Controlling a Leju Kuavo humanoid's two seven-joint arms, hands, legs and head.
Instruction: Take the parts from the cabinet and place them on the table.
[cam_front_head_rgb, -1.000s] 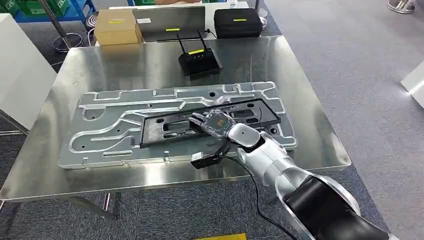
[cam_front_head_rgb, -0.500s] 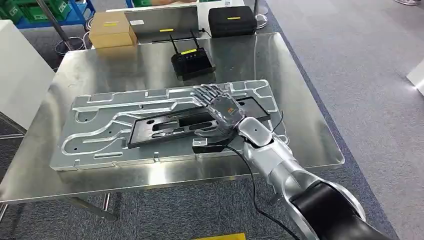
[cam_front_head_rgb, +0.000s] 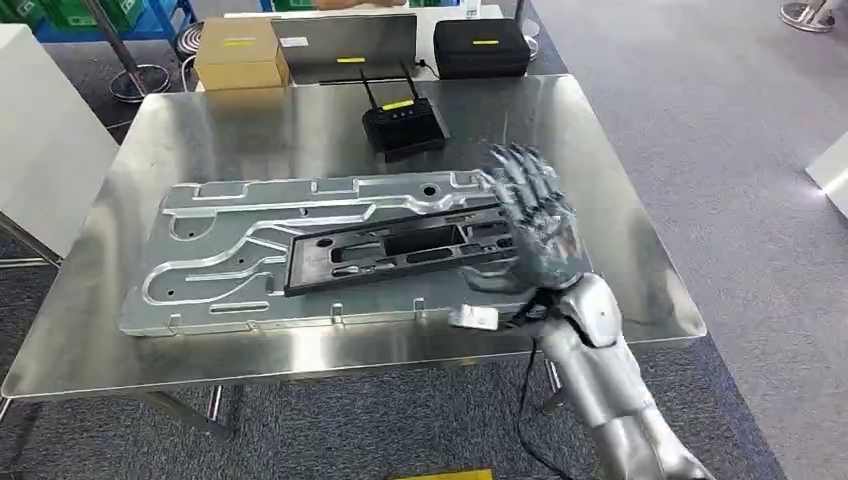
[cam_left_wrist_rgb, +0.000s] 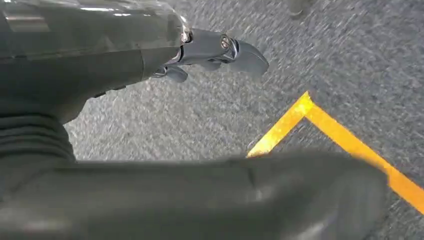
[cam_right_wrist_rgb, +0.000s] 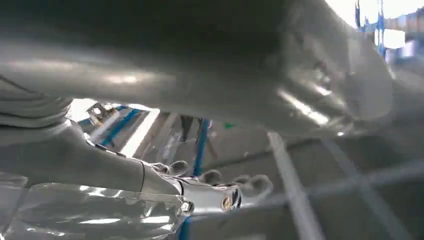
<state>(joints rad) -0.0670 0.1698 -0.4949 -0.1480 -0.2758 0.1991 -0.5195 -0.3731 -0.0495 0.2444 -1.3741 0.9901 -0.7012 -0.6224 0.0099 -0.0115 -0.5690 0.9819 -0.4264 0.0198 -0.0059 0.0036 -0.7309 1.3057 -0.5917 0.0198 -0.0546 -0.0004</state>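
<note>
From the head view we see a black frame part (cam_front_head_rgb: 400, 250) lying flat on a grey metal plate (cam_front_head_rgb: 230, 255) on the tabletop (cam_front_head_rgb: 620, 240); our right hand (cam_front_head_rgb: 535, 220) hovers above, fingers (cam_front_head_rgb: 515, 170) spread, holding nothing. A remote controller stands behind. At the left wrist, our left hand (cam_left_wrist_rgb: 200, 50) hangs over carpet (cam_left_wrist_rgb: 325, 50), fingers (cam_left_wrist_rgb: 245, 52) slack, empty.

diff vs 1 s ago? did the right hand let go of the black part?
Yes. The right hand, which lay on the black frame a second ago, has lifted off and drawn back toward the table's right side, fingers spread, holding nothing. The frame stays on the big metal plate. The remote controller and the boxes behind are as before; their slight shift in the picture is camera motion.
</note>
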